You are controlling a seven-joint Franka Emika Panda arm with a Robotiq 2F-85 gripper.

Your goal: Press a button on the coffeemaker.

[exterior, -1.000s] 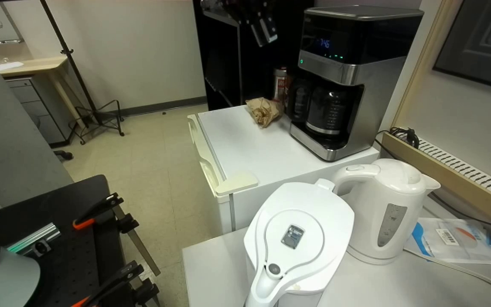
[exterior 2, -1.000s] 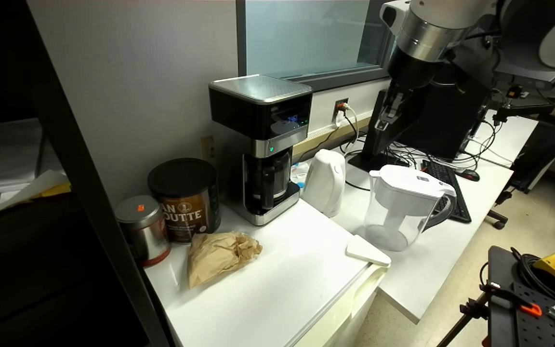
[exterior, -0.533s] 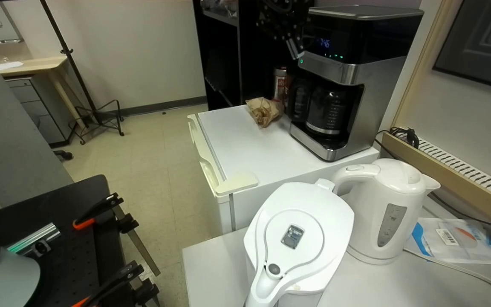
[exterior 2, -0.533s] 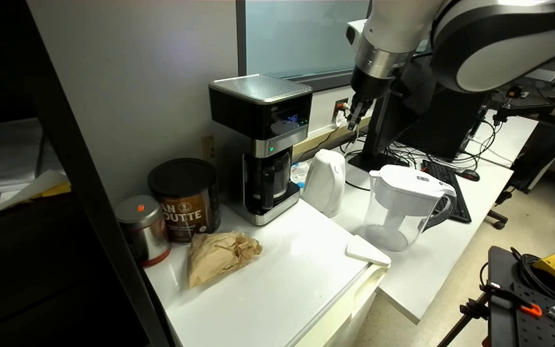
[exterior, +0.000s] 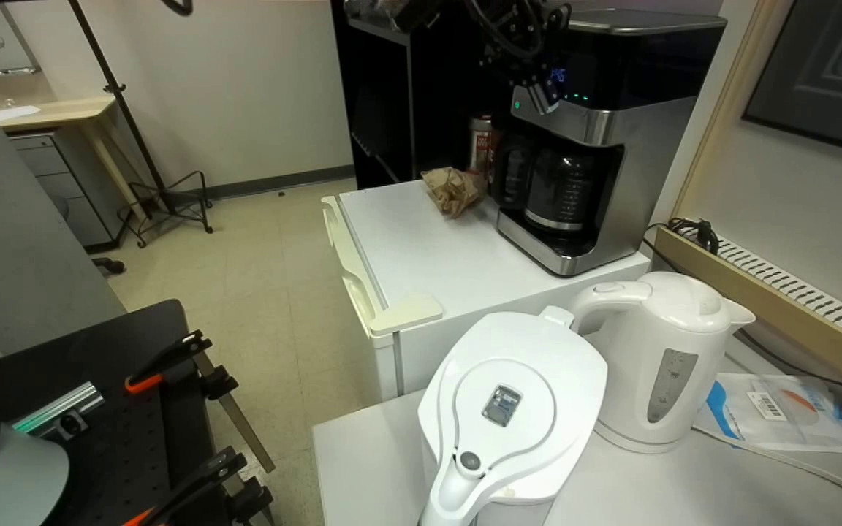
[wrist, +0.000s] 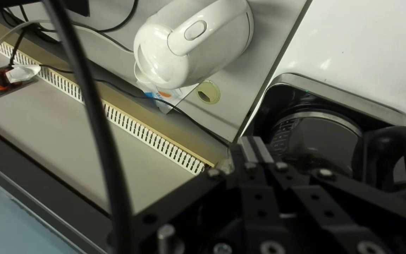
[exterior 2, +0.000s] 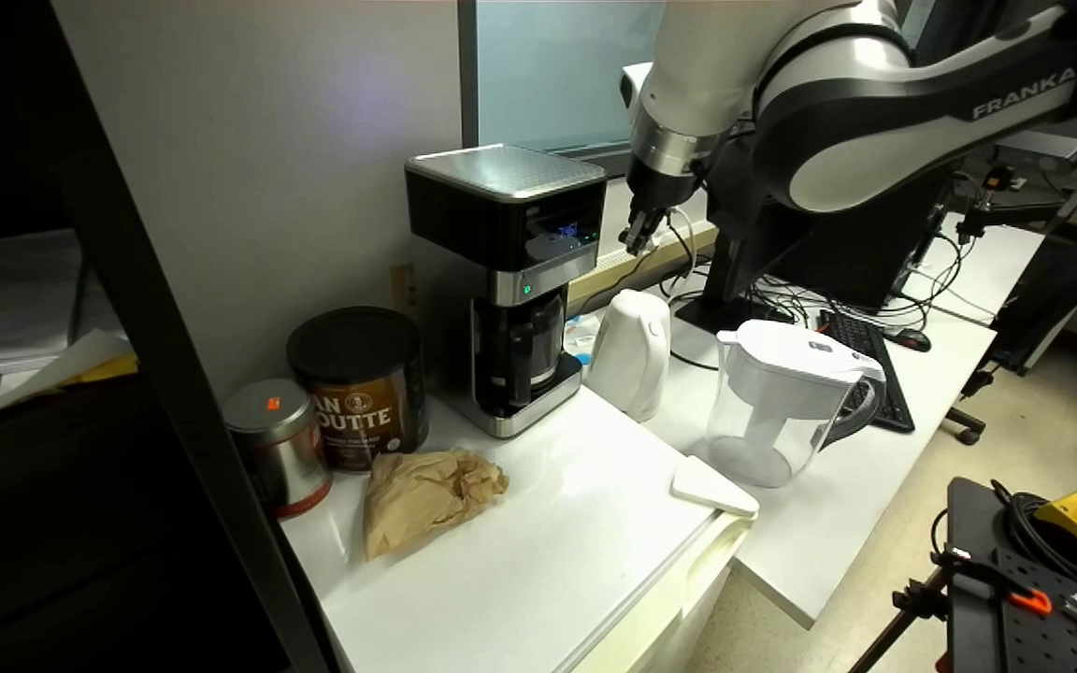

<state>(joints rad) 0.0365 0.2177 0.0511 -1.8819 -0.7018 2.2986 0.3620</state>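
Note:
The coffeemaker (exterior: 644, 161) is tall, boxy and black with a silver front band, a dark glass carafe (exterior: 561, 191) and a lit display. It also shows in an exterior view (exterior 2: 459, 213) and, by its silver base, in the wrist view (wrist: 347, 100). My gripper (exterior: 544, 98) is in front of the silver band and overlaps part of the display. In an exterior view, the gripper (exterior 2: 633, 241) is just beside the machine's front, with a small gap. In the wrist view, the fingers (wrist: 257, 150) are closed together with nothing between them. The buttons are too small to tell apart.
A white kettle (exterior 2: 627, 355) stands below the gripper, next to the white filter pitcher (exterior 2: 758, 402). A brown paper bag (exterior 2: 431, 500) and cans (exterior 2: 361, 411) lie beyond the machine. A wall ledge (exterior: 779, 292) and a monitor (exterior 2: 828, 234) flank the arm.
The arm and its closed gripper have moved toward the coffeemaker's front, and the fingertips now overlap the silver band in an exterior view. The coffeemaker and the other objects have not moved.

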